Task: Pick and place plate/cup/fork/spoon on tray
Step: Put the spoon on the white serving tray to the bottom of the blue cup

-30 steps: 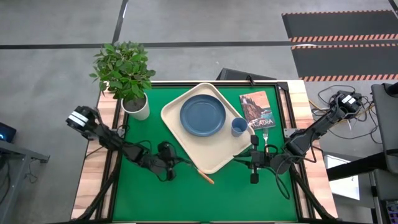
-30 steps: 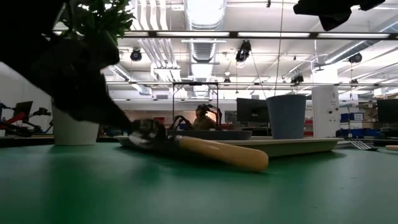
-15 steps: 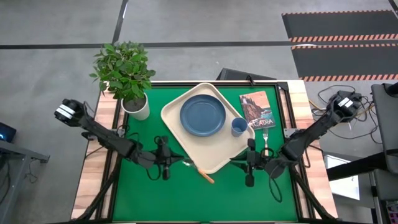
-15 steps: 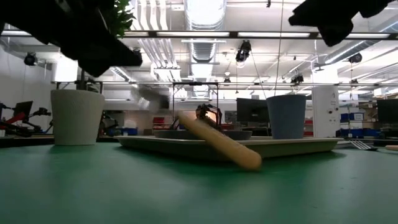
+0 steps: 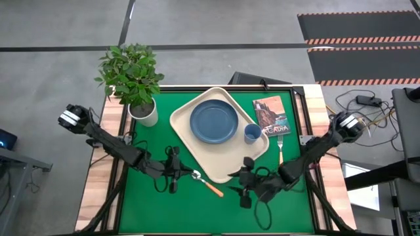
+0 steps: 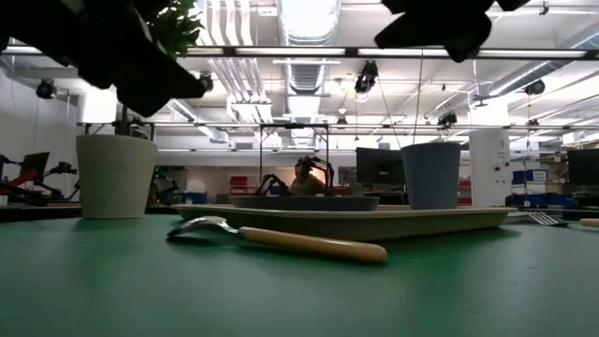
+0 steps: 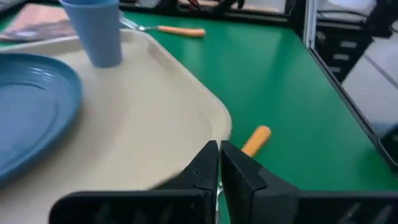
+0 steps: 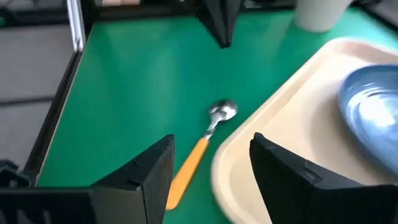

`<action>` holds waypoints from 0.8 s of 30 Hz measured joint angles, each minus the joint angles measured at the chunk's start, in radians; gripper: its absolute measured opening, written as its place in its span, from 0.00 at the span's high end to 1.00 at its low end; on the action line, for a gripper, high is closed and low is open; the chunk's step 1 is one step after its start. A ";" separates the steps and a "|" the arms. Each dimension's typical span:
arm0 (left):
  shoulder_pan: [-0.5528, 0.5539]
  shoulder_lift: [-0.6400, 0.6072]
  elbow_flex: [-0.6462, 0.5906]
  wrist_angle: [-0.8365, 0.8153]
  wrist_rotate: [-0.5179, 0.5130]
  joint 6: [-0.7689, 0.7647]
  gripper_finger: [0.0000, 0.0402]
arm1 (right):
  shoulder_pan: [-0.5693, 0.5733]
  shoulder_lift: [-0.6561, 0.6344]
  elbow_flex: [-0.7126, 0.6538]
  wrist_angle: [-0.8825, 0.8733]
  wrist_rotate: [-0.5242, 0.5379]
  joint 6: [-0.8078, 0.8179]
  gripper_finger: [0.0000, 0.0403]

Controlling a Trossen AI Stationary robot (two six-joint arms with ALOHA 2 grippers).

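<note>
High view: spoon point(image 5: 207, 183) on the green bench point(image 5: 151, 210) just off the tray point(image 5: 226, 172), between both hands, plate point(image 5: 214, 121) and cup point(image 5: 252, 133) on tray, fork point(image 5: 280, 145) beside it; low view: hands cut off overhead; left wrist view: left hand point(image 7: 219, 163) pinched shut, empty; right wrist view: right hand point(image 8: 211, 165) half open above spoon.

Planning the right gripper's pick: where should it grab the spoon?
Take the spoon mid-handle, from above, fingers straddling it. It lies flat on the green mat beside the tray edge, bowl nearest the rim. The right gripper hovers open nearby.
</note>
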 joint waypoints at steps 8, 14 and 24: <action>-0.016 0.108 -0.004 0.003 0.027 -0.053 1.00 | -0.011 0.193 0.264 -0.234 -0.089 0.043 0.55; -0.017 0.167 0.020 0.075 0.188 -0.029 0.98 | -0.011 0.268 0.423 -0.400 -0.146 0.036 0.56; -0.037 0.291 0.106 0.077 0.245 -0.045 0.66 | -0.001 0.256 0.433 -0.456 -0.146 0.037 0.55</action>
